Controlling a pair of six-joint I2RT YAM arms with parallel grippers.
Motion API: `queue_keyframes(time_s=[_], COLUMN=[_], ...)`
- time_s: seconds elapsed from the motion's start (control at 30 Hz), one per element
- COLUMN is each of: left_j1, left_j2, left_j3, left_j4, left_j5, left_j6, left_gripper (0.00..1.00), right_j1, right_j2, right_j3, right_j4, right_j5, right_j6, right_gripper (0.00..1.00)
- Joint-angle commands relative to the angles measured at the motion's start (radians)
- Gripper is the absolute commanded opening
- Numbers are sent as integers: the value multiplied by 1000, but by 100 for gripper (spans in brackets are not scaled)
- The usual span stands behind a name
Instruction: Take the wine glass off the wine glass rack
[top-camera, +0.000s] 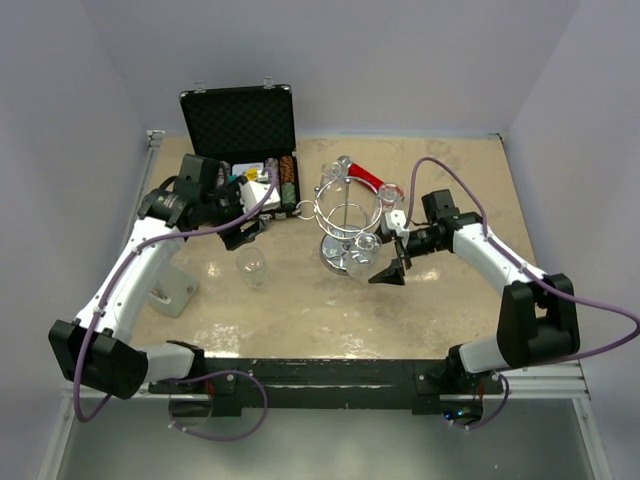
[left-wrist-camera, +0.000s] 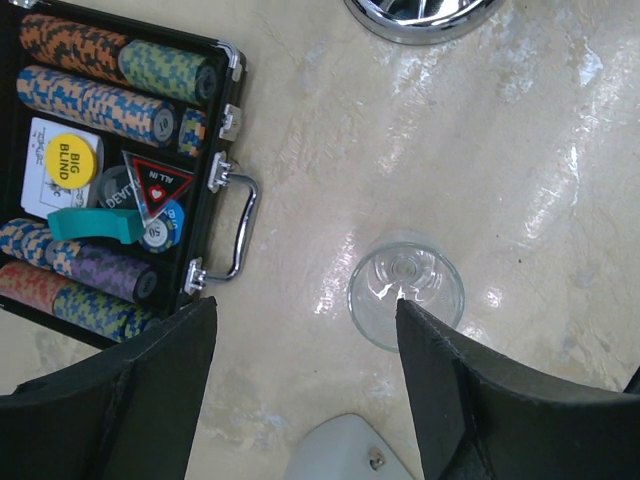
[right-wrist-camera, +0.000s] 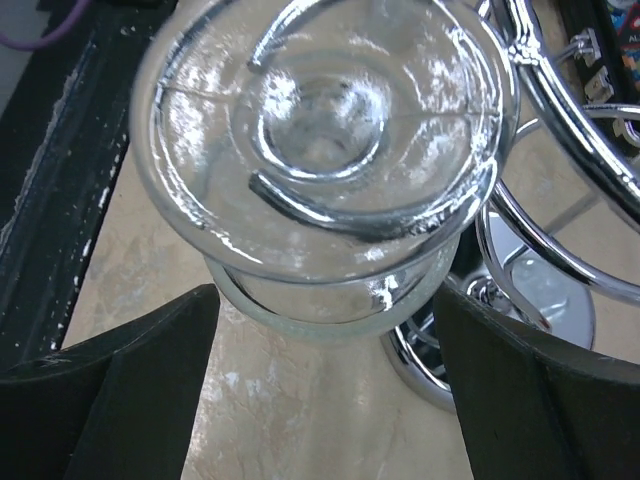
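Wine glass (right-wrist-camera: 320, 150) hangs foot-up at the rack's (top-camera: 338, 208) near right, straight ahead of the right gripper's (right-wrist-camera: 325, 330) wide-open, empty jaws; left gripper (left-wrist-camera: 305, 320), likewise open and empty, sits farther off.

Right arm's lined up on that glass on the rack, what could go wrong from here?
1. The wine glass hangs foot-up in the wire loop of the wine glass rack; a pull the wrong way could snag the foot and tip the rack.
2. The right gripper is open around smooth glass, so a weak grip might slip.
3. A second glass stands by the open left gripper and could get knocked.
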Motion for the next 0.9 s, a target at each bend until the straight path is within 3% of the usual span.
queue_keyframes(time_s=[0.0,0.33,0.43,0.5,0.57,0.63,0.8,0.87], left_j1=[-2,-2,-2,-2,-2,-2,-2,-2], left_j2=[-8,18,26,31,35,38,38,43], left_j3=[43,81,87,89,92,98,107,106], left_j4=[35,-2,-5,-5,-2,-5,-7,-2], left_j5=[-19,-64,-65,-65,-61,-58,-59,-53], left_j6=[7,1,-2,-6,-16,-19,-11,-10], left_gripper=[77,76,76,76,76,76,75,75], right_j1=[5,1,-7,-10,-19,-19,-26,-42], right_j2=[-22,10,75,166,221,220,200,180], right_j3=[-26,-62,-11,35,49,49,38,24], right_j4=[-18,60,-105,-342,-339,-337,-337,-339], right_j5=[-149,-228,-267,-304,-346,-358,-361,-357], right_j6=[-30,33,-134,-385,-377,-414,-425,-428], right_gripper=[90,83,83,84,84,80,52,48])
